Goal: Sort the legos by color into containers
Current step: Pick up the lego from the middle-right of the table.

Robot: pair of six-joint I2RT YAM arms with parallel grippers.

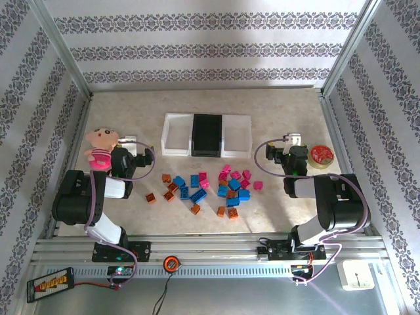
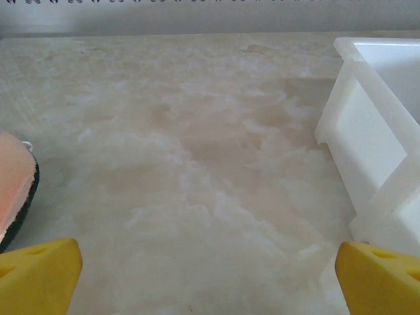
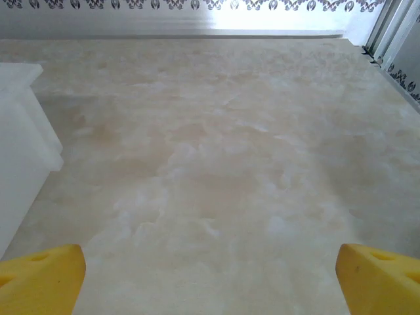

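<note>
Legos (image 1: 210,190): loose cluster on the worktop (image 1: 282,105), between the two tools and a little nearer the bases than either; blue, orange and pink mixed, none sorted yet.

- Left tool (image 1: 129,140): jaws wide apart, holding nothing. Right tool (image 1: 289,140): same.
- Risk: bricks in the middle of the cluster touch or overlap. Jaws this wide could close on two colours at once or shove neighbours aside.
- Risk: doll (image 1: 102,147) sits just beside the left tool, tape roll (image 1: 321,155) just beside the right. A swing outward may drag either.
- Risk: trays (image 1: 176,134) stand beyond the tools, between them, and appear to touch wall to wall. A drop over a shared wall could land in the wrong one.

Hard to make out:
- Both wrist views face away from the cluster.
- Left wrist: fingertips (image 2: 39,275) cut off at the bottom edge; doll a sliver at the left, tray wall at the right.
- Right wrist: fingertips (image 3: 42,279) likewise cut off.
- Exact brick count unclear where they overlap.
- Which colour belongs to which tray: cannot tell.
</note>
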